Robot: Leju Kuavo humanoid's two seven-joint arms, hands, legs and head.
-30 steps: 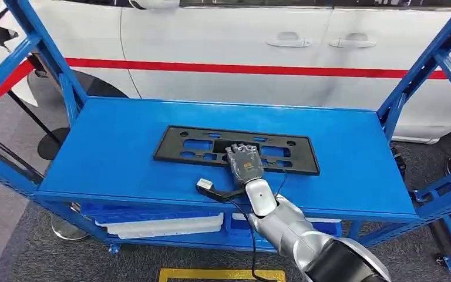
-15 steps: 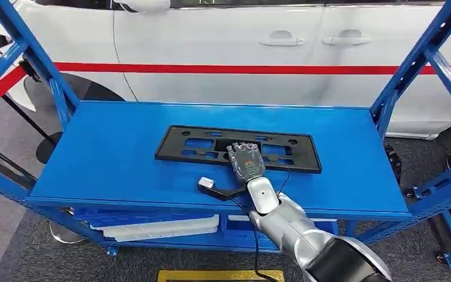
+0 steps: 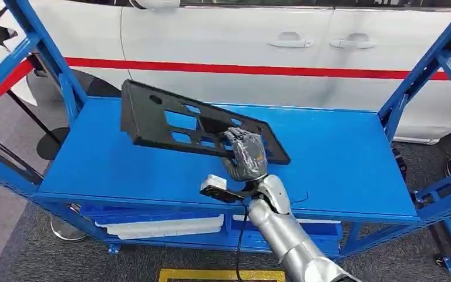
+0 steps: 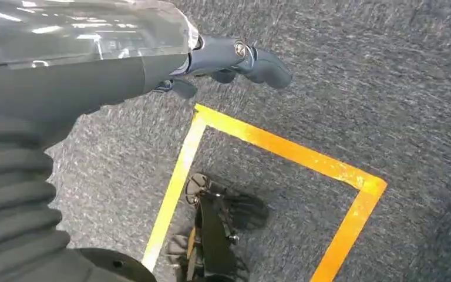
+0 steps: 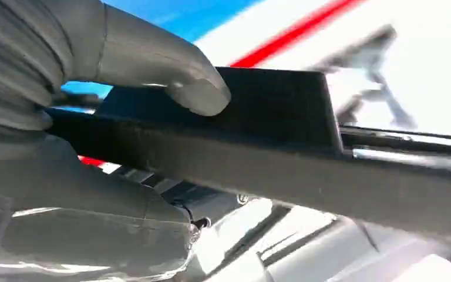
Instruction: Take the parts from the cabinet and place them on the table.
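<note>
**Plate frame lifted off the shelf, carry still to come**

The flat black plastic frame with rectangular cut-outs (image 3: 197, 126) is clear of the blue metal shelf top (image 3: 340, 158) along most of its length. It tilts, with its far end raised toward ten o'clock and its near end low at about five o'clock. The right hand (image 3: 245, 155) holds it near the middle of its near long edge. In the right wrist view the thick grey thumb (image 5: 170, 76) presses on one face of the frame (image 5: 282, 141) while the fingers close on the other side, so the hand is pinching the frame's edge rather than cupping it.

The grasp sits near the middle of a long part. My judgement is that the raised end will lever against the pinch, so the wrist should hold the tilt steady and rise slowly. The blue upright post (image 3: 53, 64) at ten o'clock stands near the raised corner, so the frame should be drawn back toward six o'clock before any turn. A loose black cable (image 3: 296, 200) trails by the wrist.

The left hand (image 4: 235, 59) hangs over grey carpet (image 4: 387, 88) marked with yellow tape (image 4: 282, 150), its fingers loosely curled and holding nothing. The white car with a red stripe (image 3: 241, 47) stands behind the rack at twelve o'clock.
</note>
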